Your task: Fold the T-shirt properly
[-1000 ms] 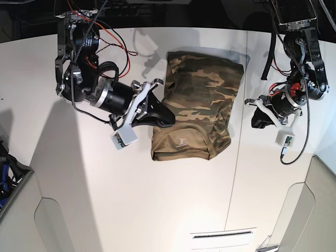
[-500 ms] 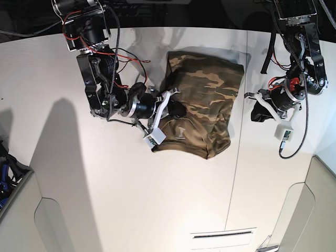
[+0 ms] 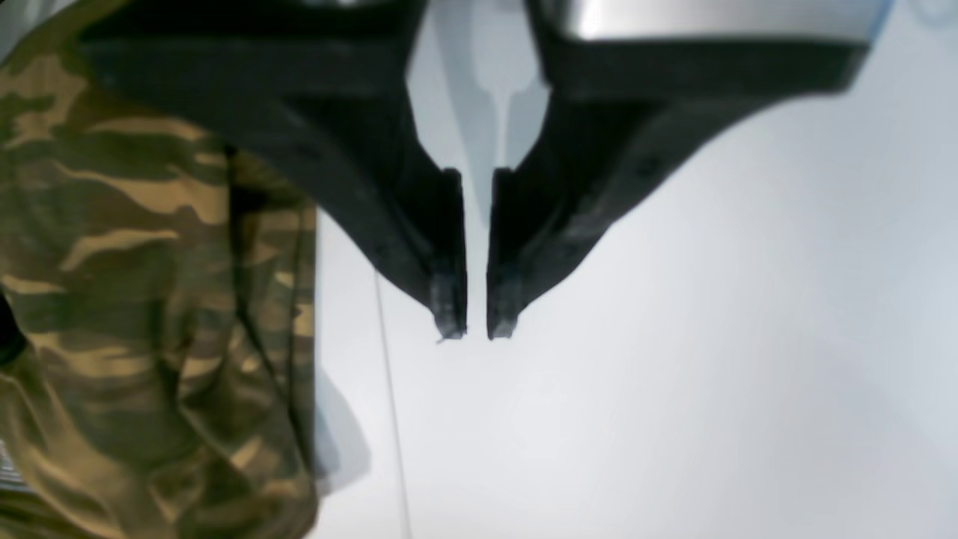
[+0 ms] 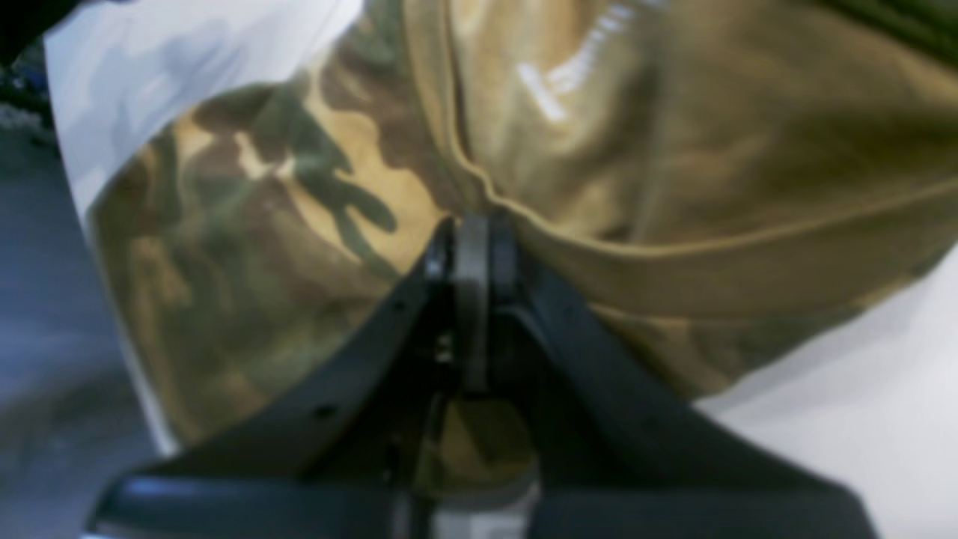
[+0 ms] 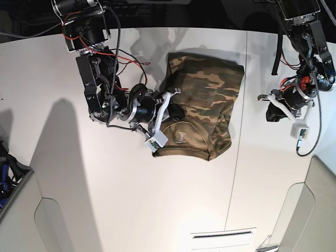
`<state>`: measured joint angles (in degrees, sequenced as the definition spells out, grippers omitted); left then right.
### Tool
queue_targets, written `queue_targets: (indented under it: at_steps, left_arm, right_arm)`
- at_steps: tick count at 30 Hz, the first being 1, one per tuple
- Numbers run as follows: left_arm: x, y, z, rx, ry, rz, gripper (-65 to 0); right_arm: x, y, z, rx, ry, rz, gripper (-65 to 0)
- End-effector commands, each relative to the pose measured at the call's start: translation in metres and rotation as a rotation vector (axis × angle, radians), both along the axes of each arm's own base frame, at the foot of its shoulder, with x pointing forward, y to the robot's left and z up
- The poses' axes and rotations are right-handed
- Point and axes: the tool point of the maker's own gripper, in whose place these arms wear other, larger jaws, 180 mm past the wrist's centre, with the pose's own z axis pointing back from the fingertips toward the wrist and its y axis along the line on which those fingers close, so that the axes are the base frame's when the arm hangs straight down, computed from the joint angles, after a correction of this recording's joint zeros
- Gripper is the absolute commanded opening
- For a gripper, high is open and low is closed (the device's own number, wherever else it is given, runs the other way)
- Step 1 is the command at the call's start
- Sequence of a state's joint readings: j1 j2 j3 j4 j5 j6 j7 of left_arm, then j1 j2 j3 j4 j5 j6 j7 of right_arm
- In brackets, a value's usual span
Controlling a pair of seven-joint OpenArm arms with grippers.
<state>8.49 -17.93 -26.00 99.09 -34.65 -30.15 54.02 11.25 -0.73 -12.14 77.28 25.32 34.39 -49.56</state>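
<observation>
T-shirt: olive, brown and tan camouflage cloth T-shirt [image 5: 202, 102], folded into a rough rectangle, lying on the far middle of the white table [image 5: 131, 210]; pale print visible on the near folded layer.
T-shirt edges: far edge close to the table's back rim; near edge rounded and slightly bunched; right edge just short of a thin seam line in the tabletop.
Right gripper [image 5: 170, 112]: black-fingered, white-bodied, at the shirt's left edge; jaws pressed together over the camouflage cloth, holding nothing, hemmed edge running across just above the fingertips in the wrist view [image 4: 470, 247].
Left gripper [image 5: 272, 111]: black-fingered, off the shirt's right side, well apart from the cloth; jaws nearly together with a thin slit between the tips, holding nothing, bare table beneath [image 3: 477, 322].
Open room: broad bare tabletop toward the near side and to the left of the right arm; narrower strip between the shirt's right edge and the left gripper.
Table corners: rounded notches along the near edge.
</observation>
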Motion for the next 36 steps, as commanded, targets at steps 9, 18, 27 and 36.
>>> queue_targets:
  at_steps: [9, 18, 27, 36]
  left_arm:
    - [-0.051, 0.040, 0.026, -0.028, -0.046, 0.046, -59.4]
    - [-0.128, 0.064, 0.001, -0.034, 0.141, 0.112, -59.4]
    - [-0.214, 0.059, -0.027, -0.038, 0.366, 0.095, -59.4]
    - [-0.281, 0.035, -0.050, -0.070, 0.515, 0.123, -59.4]
  right_arm:
    - [-0.013, -0.003, 0.066, 0.086, -0.191, -0.003, -65.0]
    - [-0.089, -0.029, 0.054, 0.050, -0.118, 0.039, -65.0]
    - [-0.182, -0.071, 0.046, -0.071, -0.013, 0.169, -65.0]
    - [-0.265, -0.130, 0.013, -0.244, 0.213, 0.309, -65.0]
